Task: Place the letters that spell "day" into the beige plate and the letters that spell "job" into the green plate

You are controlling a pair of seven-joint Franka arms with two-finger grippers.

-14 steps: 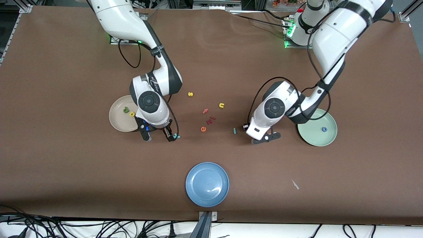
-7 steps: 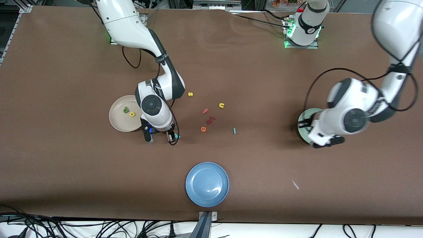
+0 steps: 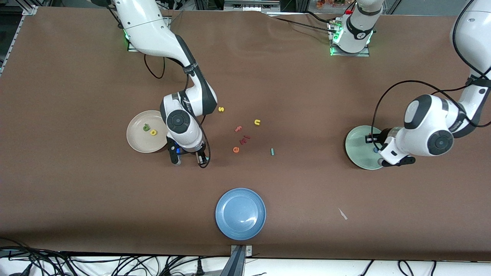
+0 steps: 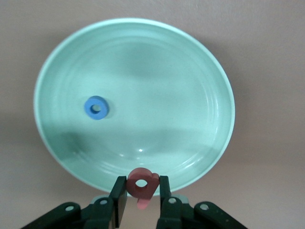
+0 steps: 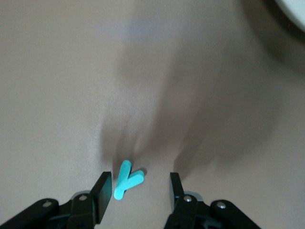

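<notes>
The left gripper [image 4: 141, 198], clamped on the salmon-pink "b" [image 4: 141, 183], hangs over the green plate's [image 3: 355, 153] rim, the blue "o" [image 4: 96, 107] inside at three o'clock. The right gripper [image 5: 139, 191], fingers apart, straddles the teal "y" [image 5: 126, 179] beside the beige plate [image 3: 137, 142]. Bare table surrounds the blue plate [image 3: 240, 214].

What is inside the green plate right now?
Only the blue ring "o" lies in the green plate. The left gripper holds the salmon-pink "b" over the plate's rim, not yet in it. A small part of the plate's bowl is covered in the left wrist view.
</notes>
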